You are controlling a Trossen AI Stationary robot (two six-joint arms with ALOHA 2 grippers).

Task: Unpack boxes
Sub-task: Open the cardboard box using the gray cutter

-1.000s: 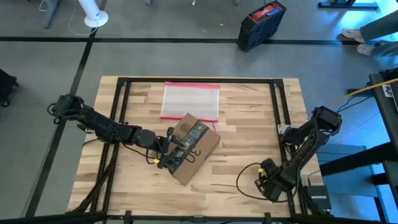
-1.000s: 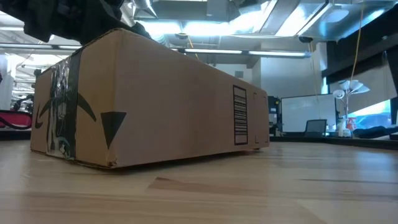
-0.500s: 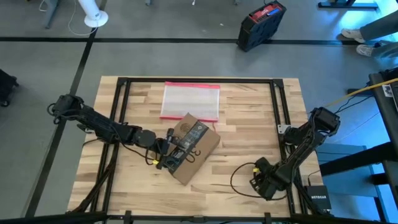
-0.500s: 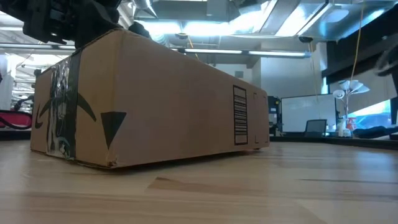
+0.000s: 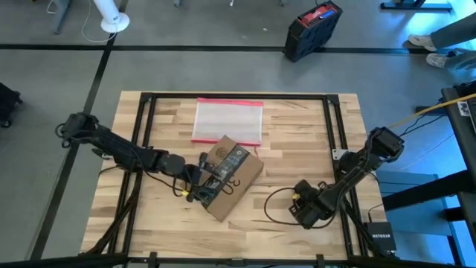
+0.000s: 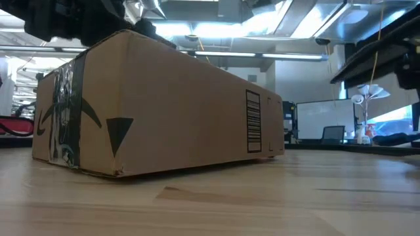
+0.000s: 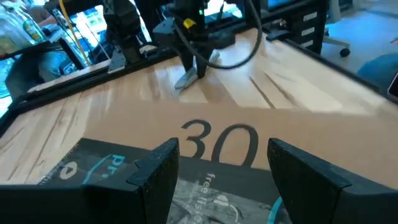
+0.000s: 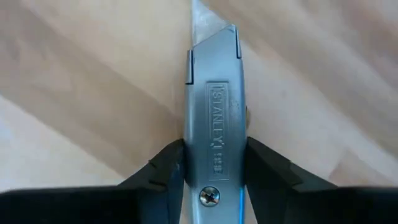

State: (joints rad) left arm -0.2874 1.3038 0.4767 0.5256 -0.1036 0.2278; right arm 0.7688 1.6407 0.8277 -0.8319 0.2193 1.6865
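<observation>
High view, looking straight down: a pale wooden table (image 5: 297, 141) framed by black rails, with a brown cardboard box (image 5: 227, 177) lying at an angle near its middle. Just behind the box lies a clear plastic pouch (image 5: 227, 120) with a pink-red top edge. A strip of black printed tape (image 5: 222, 173) runs along the top of the box, over its seam.

From the left side, the left arm reaches across to the box. The left gripper (image 7: 221, 171) hovers low over the taped top, fingers spread wide apart and holding nothing; whether they touch the cardboard cannot be told.

The right arm is folded low over the table's near right part, well apart from the box. The right gripper (image 8: 214, 163) is clamped on the handle of a silver utility knife (image 8: 213, 106), one dark finger against each side, the blade tip pointing away over bare wood.

Judging from this, the step in hand is bringing the knife over to slit the tape. To do it well, the grip should stay firm so the handle does not twist, and the blade should meet the tape at one end and run shallowly along the seam. The left gripper would best press down on the box clear of the blade's path, so the box does not slide.
</observation>
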